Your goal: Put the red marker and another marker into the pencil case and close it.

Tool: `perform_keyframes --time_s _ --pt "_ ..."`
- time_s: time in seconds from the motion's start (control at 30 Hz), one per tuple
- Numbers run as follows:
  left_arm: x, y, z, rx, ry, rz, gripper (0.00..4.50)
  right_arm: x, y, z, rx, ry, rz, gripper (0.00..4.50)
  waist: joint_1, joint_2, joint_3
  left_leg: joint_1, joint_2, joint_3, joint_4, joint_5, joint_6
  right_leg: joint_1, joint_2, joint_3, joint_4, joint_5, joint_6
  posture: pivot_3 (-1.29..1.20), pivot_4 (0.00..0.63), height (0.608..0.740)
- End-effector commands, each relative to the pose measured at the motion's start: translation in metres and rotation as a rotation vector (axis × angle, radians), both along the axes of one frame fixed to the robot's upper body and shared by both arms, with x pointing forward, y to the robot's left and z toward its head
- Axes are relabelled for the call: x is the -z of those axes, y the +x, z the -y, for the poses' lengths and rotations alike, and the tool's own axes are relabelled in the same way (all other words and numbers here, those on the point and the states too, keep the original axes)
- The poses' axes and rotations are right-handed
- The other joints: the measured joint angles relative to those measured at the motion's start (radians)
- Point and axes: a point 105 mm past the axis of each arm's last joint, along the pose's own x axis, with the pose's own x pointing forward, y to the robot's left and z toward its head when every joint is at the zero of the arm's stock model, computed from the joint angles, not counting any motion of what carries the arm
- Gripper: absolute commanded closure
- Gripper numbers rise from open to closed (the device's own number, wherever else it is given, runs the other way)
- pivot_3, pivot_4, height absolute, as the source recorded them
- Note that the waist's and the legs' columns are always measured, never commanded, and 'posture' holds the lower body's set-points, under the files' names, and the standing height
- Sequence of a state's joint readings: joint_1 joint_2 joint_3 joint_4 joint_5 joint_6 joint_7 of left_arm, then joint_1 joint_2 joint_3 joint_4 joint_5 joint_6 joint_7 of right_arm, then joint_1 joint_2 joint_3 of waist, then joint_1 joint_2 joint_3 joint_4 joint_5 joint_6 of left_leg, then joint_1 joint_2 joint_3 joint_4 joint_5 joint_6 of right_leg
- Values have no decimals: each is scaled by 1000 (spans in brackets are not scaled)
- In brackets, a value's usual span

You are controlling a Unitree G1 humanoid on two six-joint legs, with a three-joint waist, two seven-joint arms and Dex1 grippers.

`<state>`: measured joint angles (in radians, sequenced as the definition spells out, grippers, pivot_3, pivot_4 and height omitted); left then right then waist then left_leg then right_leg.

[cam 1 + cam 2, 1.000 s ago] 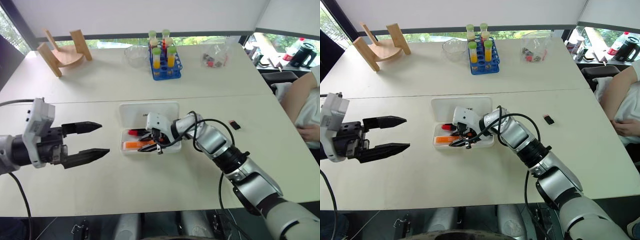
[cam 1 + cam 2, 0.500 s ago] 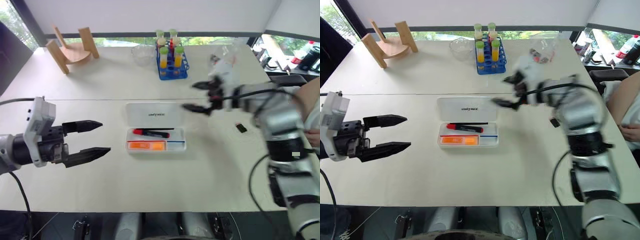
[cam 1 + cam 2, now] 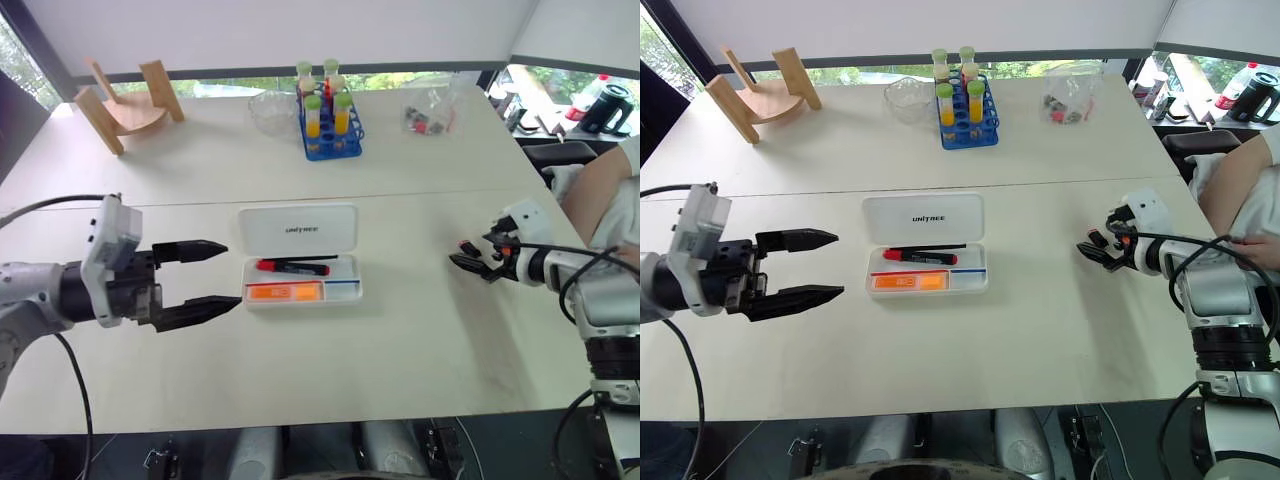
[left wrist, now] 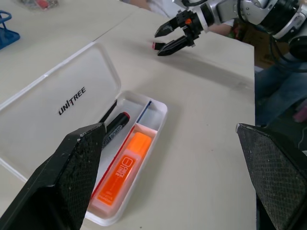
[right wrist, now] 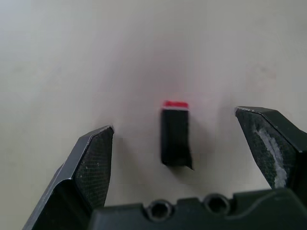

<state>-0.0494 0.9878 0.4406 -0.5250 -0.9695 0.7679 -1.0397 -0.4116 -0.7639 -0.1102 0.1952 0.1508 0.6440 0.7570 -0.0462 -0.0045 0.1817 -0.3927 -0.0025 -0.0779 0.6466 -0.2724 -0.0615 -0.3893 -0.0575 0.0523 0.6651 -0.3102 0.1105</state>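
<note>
- On the tabletop [image 3: 420, 330], middle of the scene, I have the pencil case [image 3: 300, 255] lying open, its lid folded flat to the far side and its tray nearest me.
- In the tray's far slot lies the red marker [image 3: 292, 267]; in the near slot sits the orange highlighter [image 3: 285, 292], my second marker. Both lie flat and fully inside.
- By my reading the loading step is not done and the small black block still has to go in before closing the case.
- My left gripper [image 3: 212, 277] hovers just left of the case, jaws wide apart and empty, pointing at the tray.
- My right gripper [image 3: 468, 256] is well off to the right, jaws apart and empty, straddling a small black block [image 5: 175, 138] with a red end that lies on the tabletop untouched.
- Next I judge I should pick that block up, put it in the case, get a finger under the lid's far edge and swing it over toward me, then press until it shuts.
</note>
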Motion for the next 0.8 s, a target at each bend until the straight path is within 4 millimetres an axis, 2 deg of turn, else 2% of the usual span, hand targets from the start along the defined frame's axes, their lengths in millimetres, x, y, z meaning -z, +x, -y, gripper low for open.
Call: perform_keyframes --time_s 0.03,0.1,0.2,0.3,0.33,0.4,0.47,0.53,0.67,0.8 --pt "-6 0 1 -3 3 46 0 18 -2 12 58 34 -40 559 1 0 0 1 0 0 0 0 0 1 0 0 0 0 0 0 150 740" --pt "-6 1 0 -14 1 52 0 24 -3 14 57 35 -48 1275 2 -1 -1 2 0 0 1 0 0 3 0 0 0 0 0 0 150 740" --pt "-7 1 -1 -20 -2 54 0 23 -3 11 53 62 -50 2740 5 -3 -2 4 0 -1 2 0 0 7 0 0 0 0 0 0 150 740" --pt "-7 1 -2 -26 0 56 0 12 -4 4 21 90 -35 4286 7 -3 -2 6 -1 -2 3 0 0 10 0 -1 -1 0 0 0 150 740" --pt "-8 2 -2 -28 0 57 0 0 -7 -6 -47 84 -10 4446 7 -3 -2 6 -1 -2 3 0 0 10 0 -1 -2 0 0 0 150 740" --pt "-8 3 -2 -31 0 59 0 -24 -14 -32 -208 98 41 4446 9 -2 -1 6 -1 -3 1 0 0 9 0 -1 -1 0 0 0 150 740" --pt "-9 3 -2 -31 0 60 0 -48 -29 -70 -400 153 56 4446 5 1 0 4 0 -4 0 0 0 7 1 -2 -1 0 0 0 150 740" --pt "-9 4 -2 -28 -1 61 0 -63 -44 -106 -591 160 58 4446 -2 2 1 1 1 -4 -1 0 0 1 1 0 0 0 0 0 150 740" --pt "-9 6 0 -23 -4 58 0 -61 -61 -156 -870 121 34 4446 -4 2 1 1 3 -4 -1 0 0 1 4 0 0 0 0 0 150 740" --pt "-9 8 2 -21 -2 60 0 -43 -61 -179 -1017 60 19 4446 8 -1 3 0 2 -4 0 0 0 1 3 -1 -1 0 0 0 150 740"
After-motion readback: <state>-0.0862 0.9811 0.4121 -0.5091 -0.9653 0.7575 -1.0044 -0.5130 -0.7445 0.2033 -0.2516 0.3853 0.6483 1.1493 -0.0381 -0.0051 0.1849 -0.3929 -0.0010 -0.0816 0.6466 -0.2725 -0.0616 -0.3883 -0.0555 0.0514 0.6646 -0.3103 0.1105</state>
